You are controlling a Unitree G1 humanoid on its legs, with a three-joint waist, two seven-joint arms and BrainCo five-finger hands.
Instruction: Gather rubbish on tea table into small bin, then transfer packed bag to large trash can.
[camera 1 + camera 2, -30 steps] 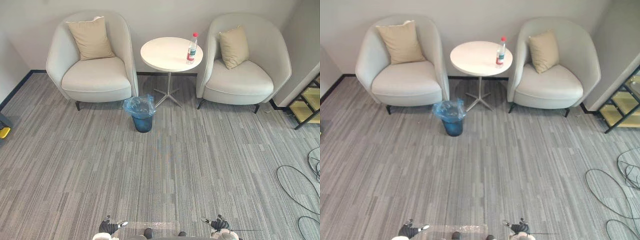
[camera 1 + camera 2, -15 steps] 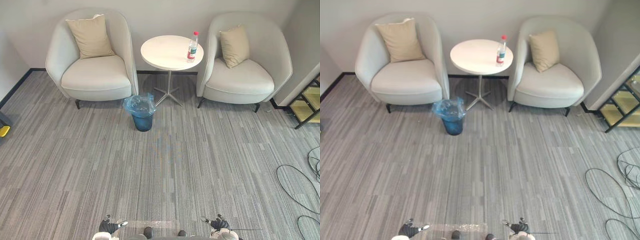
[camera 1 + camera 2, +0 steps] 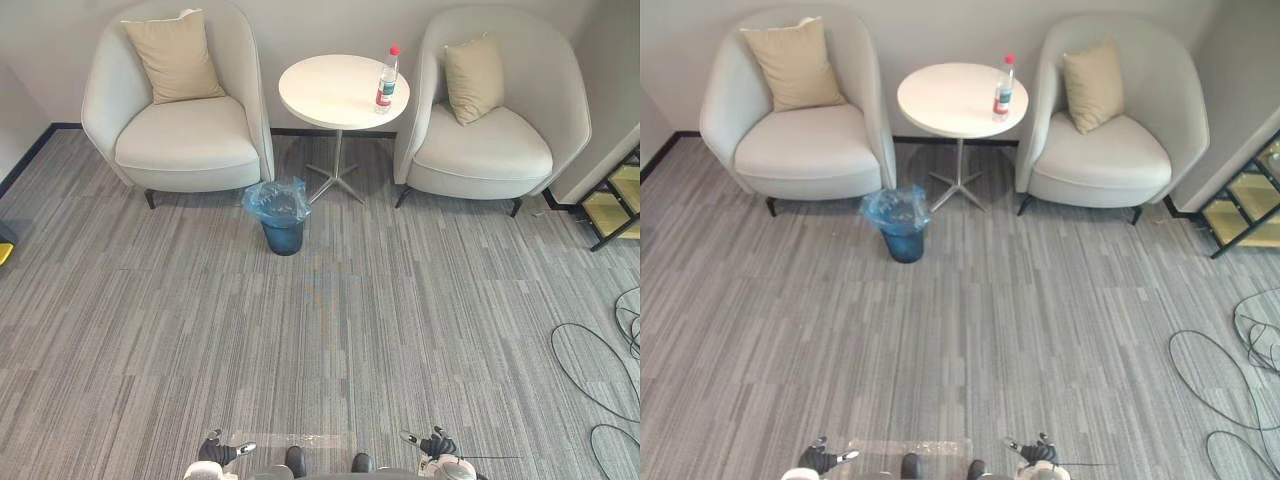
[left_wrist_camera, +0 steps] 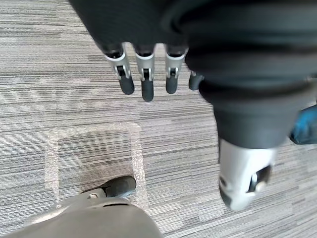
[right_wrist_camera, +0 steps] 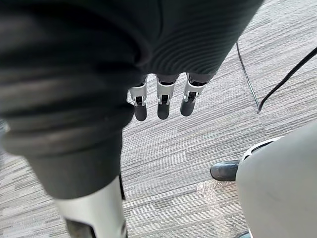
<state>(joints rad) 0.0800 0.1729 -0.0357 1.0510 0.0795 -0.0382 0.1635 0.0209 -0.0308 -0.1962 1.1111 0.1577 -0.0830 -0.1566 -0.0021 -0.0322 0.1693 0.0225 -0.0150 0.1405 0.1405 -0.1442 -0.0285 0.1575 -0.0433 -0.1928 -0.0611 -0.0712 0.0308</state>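
Observation:
A clear plastic bottle (image 3: 386,79) with a red cap stands upright near the right edge of the round white tea table (image 3: 330,95), far ahead between two armchairs. On the carpet in front of the table's left side stands a small dark bin (image 3: 281,215) lined with a blue bag. My left hand (image 3: 218,452) and my right hand (image 3: 436,445) hang low at the near edge, far from the table. Both hold nothing, their fingers (image 4: 145,80) (image 5: 161,99) straight over bare carpet.
Two pale armchairs (image 3: 180,110) (image 3: 495,115), each with a tan cushion, flank the table against the wall. Grey striped carpet (image 3: 330,330) stretches between me and the bin. A black metal rack (image 3: 620,195) stands at the right edge.
The whole picture has shifted: the chairs, table and bin sit slightly higher and larger, so the camera has moved nearer. My hands hang as before.

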